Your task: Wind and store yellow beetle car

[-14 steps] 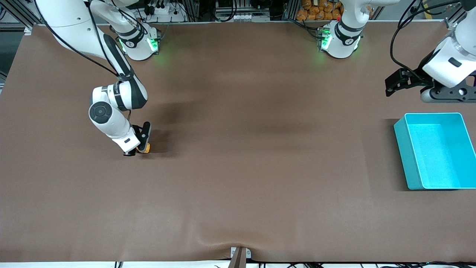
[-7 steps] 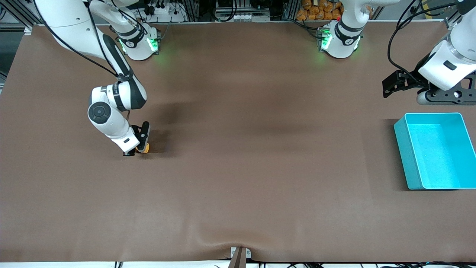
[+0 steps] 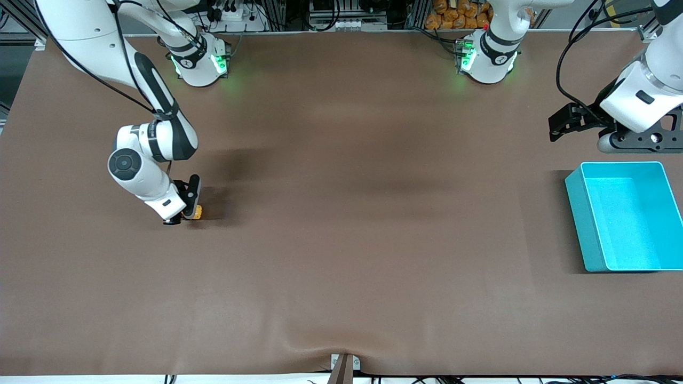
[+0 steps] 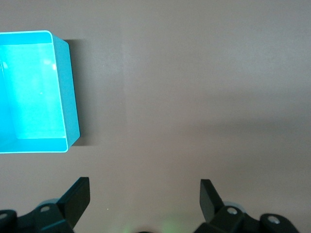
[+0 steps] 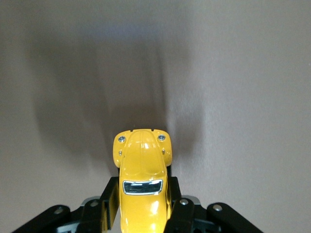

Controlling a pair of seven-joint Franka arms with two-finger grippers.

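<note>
The yellow beetle car (image 3: 195, 213) is a tiny yellow toy on the brown table near the right arm's end. My right gripper (image 3: 187, 208) is shut on it, its wheels on or just above the mat. In the right wrist view the yellow beetle car (image 5: 142, 180) sits between the black fingers (image 5: 109, 200), nose pointing away. My left gripper (image 3: 560, 124) is open and empty, up above the table beside the teal bin (image 3: 579, 213). In the left wrist view the left gripper (image 4: 144, 195) has its fingers (image 4: 77, 194) wide apart over bare mat.
The teal bin is open-topped and holds nothing, at the left arm's end of the table; it also shows in the left wrist view (image 4: 68, 92). The brown mat (image 3: 341, 213) covers the table. A small bracket (image 3: 344, 365) sits at the table edge nearest the front camera.
My right gripper has dragged the car a little toward the right arm's end of the table. My left gripper has stayed put beside the bin.
</note>
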